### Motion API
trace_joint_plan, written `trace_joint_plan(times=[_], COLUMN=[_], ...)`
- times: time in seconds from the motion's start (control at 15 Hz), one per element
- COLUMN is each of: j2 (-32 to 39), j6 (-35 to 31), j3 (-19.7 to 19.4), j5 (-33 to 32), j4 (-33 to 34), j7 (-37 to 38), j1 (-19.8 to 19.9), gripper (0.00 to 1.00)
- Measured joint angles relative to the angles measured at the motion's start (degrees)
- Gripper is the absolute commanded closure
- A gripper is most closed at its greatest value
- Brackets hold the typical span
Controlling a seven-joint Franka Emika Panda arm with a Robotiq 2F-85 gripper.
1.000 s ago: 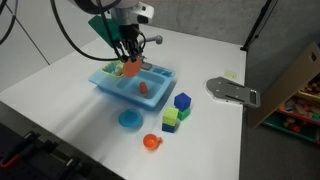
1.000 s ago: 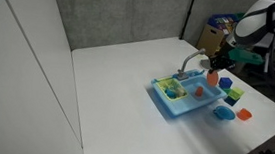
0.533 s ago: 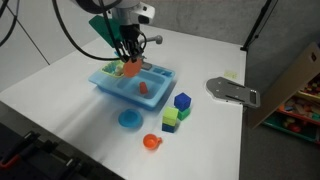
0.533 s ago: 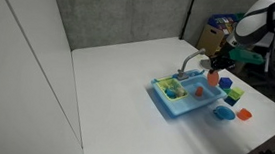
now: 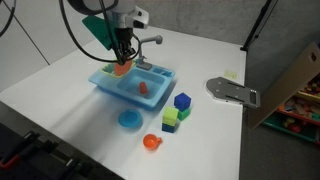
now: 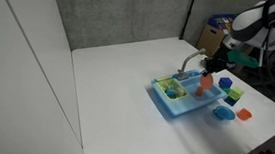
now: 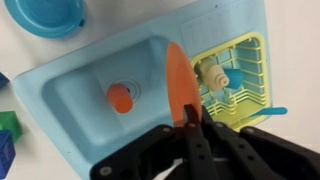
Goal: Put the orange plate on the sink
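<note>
The fingers are clamped on the rim of the orange plate. The plate stands on edge over the sink, above the line where the basin meets the green-yellow side compartment. Whether its lower edge touches the sink cannot be told. A small orange piece lies in the basin. In an exterior view the plate hangs over the far part of the sink, beside the grey faucet. On the camera side of the sink, a blue plate and an orange cup lie on the smooth white bench. A stack of blue and green blocks stands near the sink's end, and a flat grey metal piece lies well apart from the sink. Past the bench's edge stands a cardboard box. In an exterior view a grey wall rises behind the sink, with a white panel off to one side.
</note>
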State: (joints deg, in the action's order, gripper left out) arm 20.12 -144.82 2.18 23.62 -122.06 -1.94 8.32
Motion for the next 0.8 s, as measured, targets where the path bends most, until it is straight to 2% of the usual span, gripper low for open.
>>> trace_joint_plan(times=[0.33, 0.8], j2=[-0.05, 0.0], j6=[3.24, 7.81], j3=[3.14, 3.81], j5=[9.78, 19.37], j4=[0.3, 0.34], j7=[-10.33, -20.33], j1=[1.52, 1.57], gripper=[0.97, 0.97])
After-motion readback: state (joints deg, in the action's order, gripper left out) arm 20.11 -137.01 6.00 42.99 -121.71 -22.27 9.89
